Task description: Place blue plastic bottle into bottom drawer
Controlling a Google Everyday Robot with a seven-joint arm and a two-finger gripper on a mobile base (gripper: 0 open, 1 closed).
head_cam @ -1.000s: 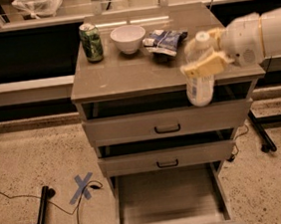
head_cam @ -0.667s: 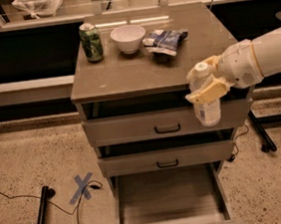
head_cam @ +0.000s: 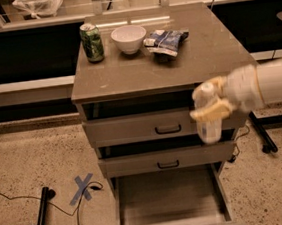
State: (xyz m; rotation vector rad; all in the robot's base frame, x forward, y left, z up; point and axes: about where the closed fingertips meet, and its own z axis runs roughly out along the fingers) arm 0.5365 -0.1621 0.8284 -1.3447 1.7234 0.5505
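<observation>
Gripping the blue plastic bottle (head_cam: 210,130) near its upper half, the gripper (head_cam: 206,101) hung in front of the right side of the grey cabinet (head_cam: 91,140), level with the top drawer (head_cam: 132,128). Its yellowish fingers (head_cam: 212,111) were closed around the bottle, which stood roughly upright with its white cap uppermost. The bottle's lower end reached down over the dark gap above the middle drawer (head_cam: 136,163). The white arm (head_cam: 273,83) came in from the right edge of the view.

The bottom drawer (head_cam: 165,197) was pulled out, its plain grey floor bare. The bottle was held in the air above the drawer's right side, well apart from that floor and not inside it.

On the worktop (head_cam: 176,65), a green soda can (head_cam: 92,41) stood at the back left, a white bowl (head_cam: 128,38) just beside it, and a blue snack bag (head_cam: 166,41) lay to the right of the bowl. A blue tape cross (head_cam: 83,187) marked the speckled floor left of the cabinet, with a dark cable (head_cam: 20,203) running near it.
</observation>
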